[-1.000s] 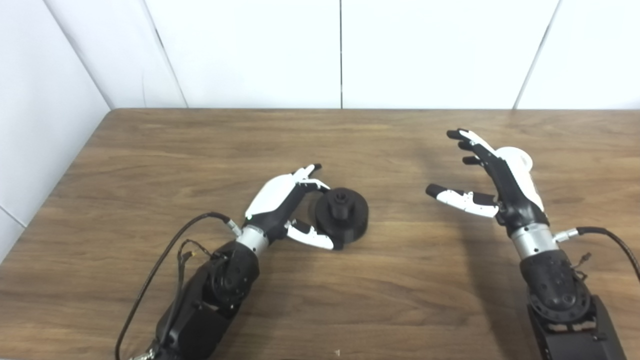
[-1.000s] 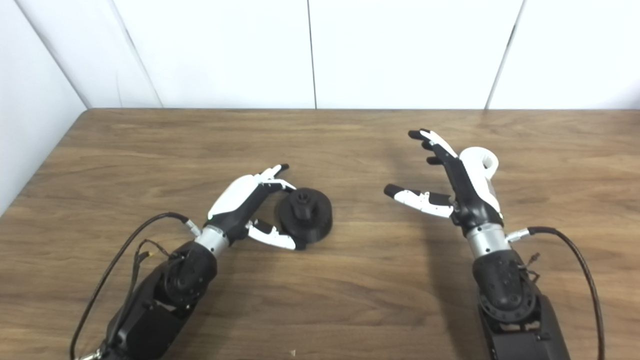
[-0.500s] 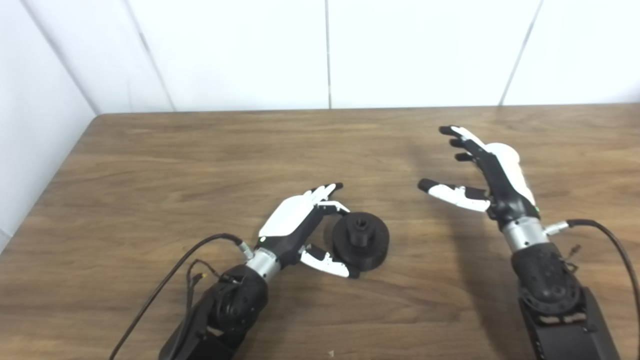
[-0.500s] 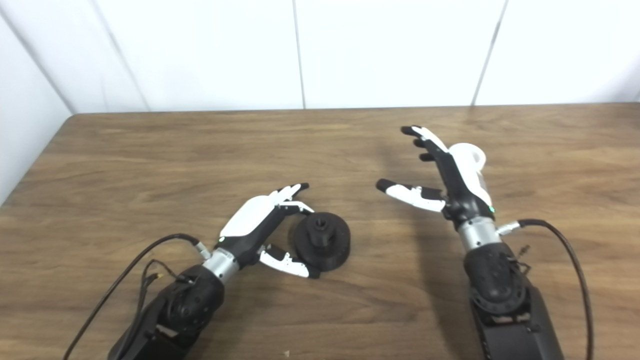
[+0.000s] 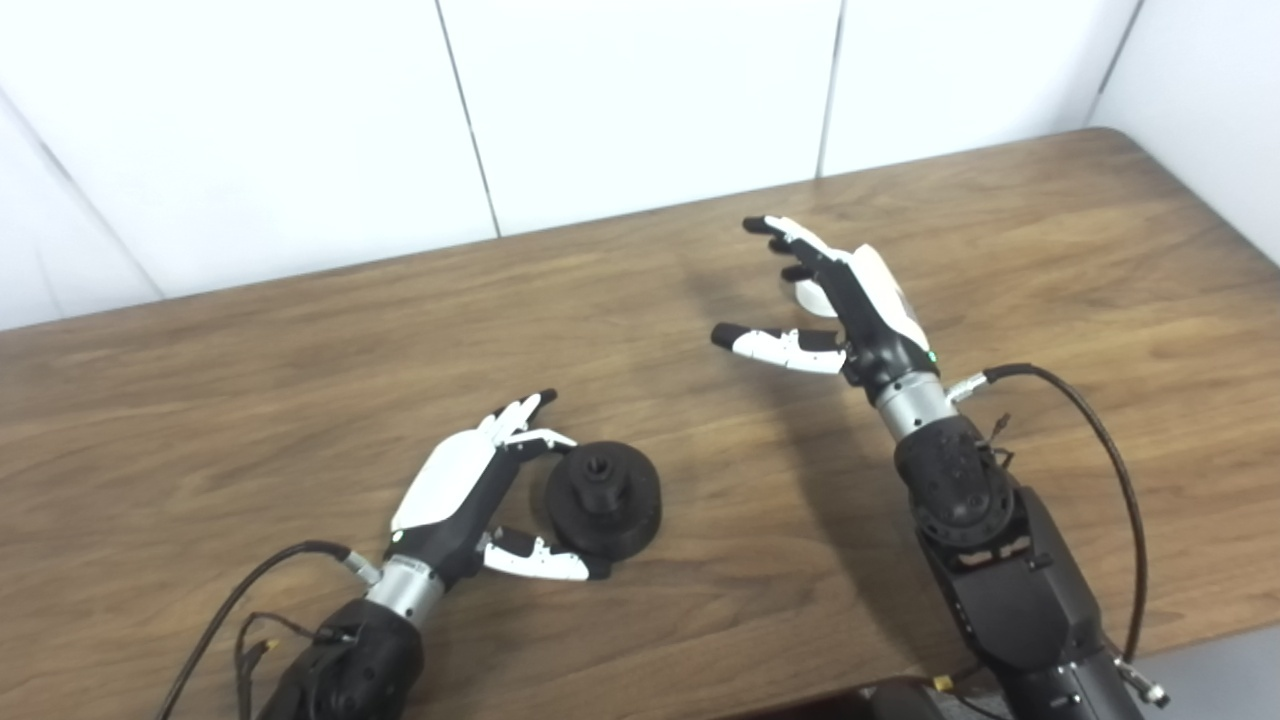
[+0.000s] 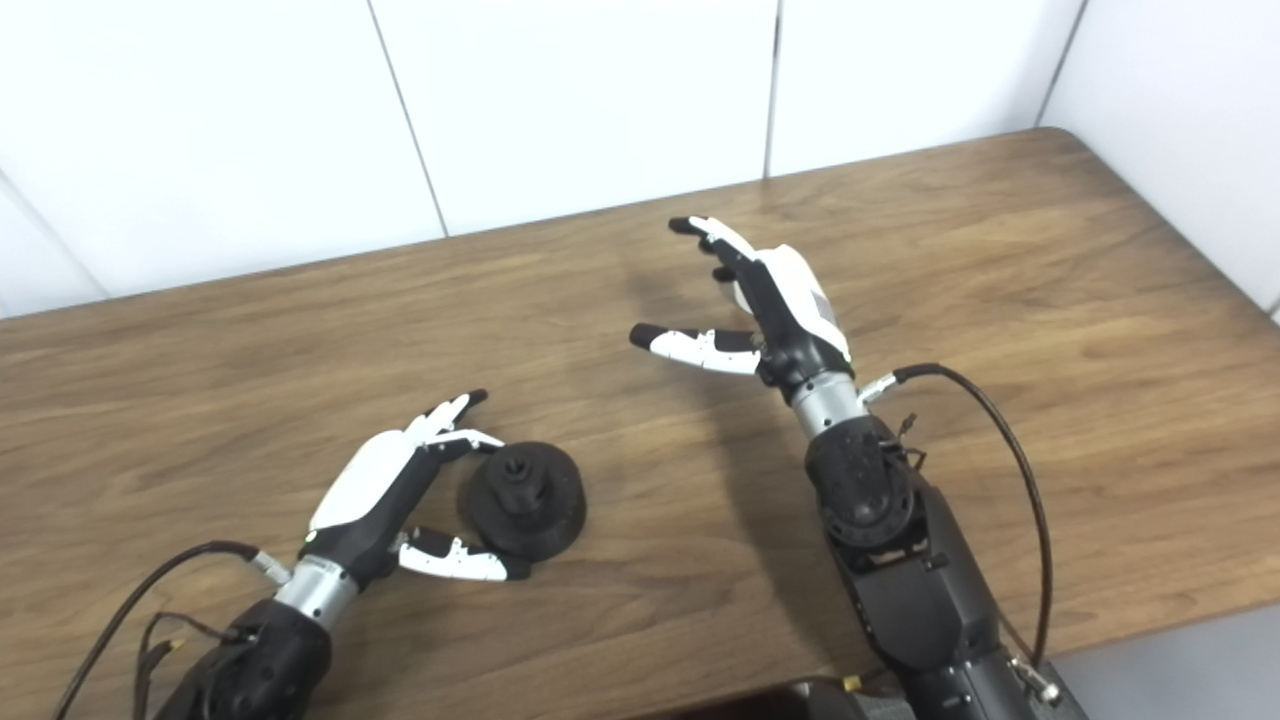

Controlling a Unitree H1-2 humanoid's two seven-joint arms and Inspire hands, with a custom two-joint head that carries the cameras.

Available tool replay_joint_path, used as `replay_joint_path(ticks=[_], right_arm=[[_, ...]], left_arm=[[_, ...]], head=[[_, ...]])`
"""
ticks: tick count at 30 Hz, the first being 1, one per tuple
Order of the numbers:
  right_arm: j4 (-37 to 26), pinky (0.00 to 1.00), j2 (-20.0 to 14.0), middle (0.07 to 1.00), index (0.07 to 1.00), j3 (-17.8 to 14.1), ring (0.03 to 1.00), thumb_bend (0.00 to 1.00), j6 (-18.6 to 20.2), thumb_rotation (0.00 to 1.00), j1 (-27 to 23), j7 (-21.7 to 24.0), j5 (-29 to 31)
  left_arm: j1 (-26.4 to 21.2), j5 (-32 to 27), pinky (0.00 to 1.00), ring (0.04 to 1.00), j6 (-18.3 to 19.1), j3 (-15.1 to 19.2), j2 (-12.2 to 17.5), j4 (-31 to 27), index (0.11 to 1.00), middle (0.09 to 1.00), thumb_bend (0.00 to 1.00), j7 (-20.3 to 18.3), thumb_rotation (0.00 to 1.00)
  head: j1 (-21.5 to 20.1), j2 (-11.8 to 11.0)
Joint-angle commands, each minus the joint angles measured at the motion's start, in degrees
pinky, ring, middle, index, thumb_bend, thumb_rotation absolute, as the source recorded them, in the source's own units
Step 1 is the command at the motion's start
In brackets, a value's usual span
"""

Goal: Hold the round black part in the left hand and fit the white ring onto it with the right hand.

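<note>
Left hand (image 5: 470, 500) low over the wooden table (image 5: 250, 380), palm turned toward the round black part (image 5: 603, 500). Fingers (image 5: 520, 415) arch over the part's far-left edge; thumb (image 5: 540, 562) reaches along its near edge. Fingers spread and cupped around the part; whether they touch it is hard to tell. Nothing lifted: the part sits flat on the table, central stub pointing up. Forearm comes in from the lower left, black cable (image 5: 250, 590) trailing from the wrist.

Right hand (image 5: 850, 300) raised above the table, well apart from the black part, farther back and to the right. Spread wide, holding nothing: fingers point up and away toward the white wall panels (image 5: 640, 100), thumb (image 5: 770, 343) juts out to the left. Palm faces left. Forearm rises steeply from the lower right edge, cable (image 5: 1090, 440) looping off the wrist.

White ring (image 5: 805, 296): only a small pale patch shows behind the right hand's fingers, mostly hidden by that hand. Its exact shape and resting place cannot be made out.
</note>
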Motion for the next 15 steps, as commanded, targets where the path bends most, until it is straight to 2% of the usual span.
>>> replay_joint_path(ticks=[1, 6, 8, 12, 15], right_arm=[[-2.5, 0.83, -1.5, 0.915, 0.863, -1.0, 0.889, 0.77, -0.4, 0.49, -1.6, -1.5, -1.1], [-2.7, 0.84, -3.3, 0.912, 0.858, -1.9, 0.904, 0.75, 0.1, 0.47, -2.5, -2.2, -4.0], [-2.6, 0.8, -4.2, 0.92, 0.854, -1.7, 0.904, 0.76, 1.4, 0.46, -3.4, -2.4, -6.9], [-1.0, 0.74, -7.6, 0.947, 0.858, 0.2, 0.909, 0.79, 4.7, 0.48, -6.4, -1.2, -14.9], [1.6, 0.78, -10.8, 0.974, 0.873, 1.5, 0.939, 0.83, 7.3, 0.51, -9.3, 1.5, -18.3]], left_arm=[[-0.8, 0.1, 1.0, 1.0, -1.5, -0.2, 0.5, 1.0, 0.622, 1.0, 0.99, -0.9, 0.34], [-1.2, 0.1, 1.0, 1.0, -1.8, 0.2, 0.5, 1.2, 0.622, 1.0, 0.99, -1.3, 0.34], [-1.4, 0.1, 1.0, 1.0, -1.8, 0.4, 0.6, 1.2, 0.623, 1.0, 0.99, -1.6, 0.33], [-1.6, 0.0, 1.0, 1.0, -1.7, 0.7, 0.7, 1.2, 0.624, 1.0, 0.99, -2.2, 0.33], [-1.6, 0.2, 1.0, 1.0, -1.6, 0.7, 0.6, 0.9, 0.624, 1.0, 0.99, -2.5, 0.33]], head=[[0.0, 0.0], [-0.2, 0.0], [-0.1, -0.1], [-0.1, -0.2], [0.1, -0.2]])
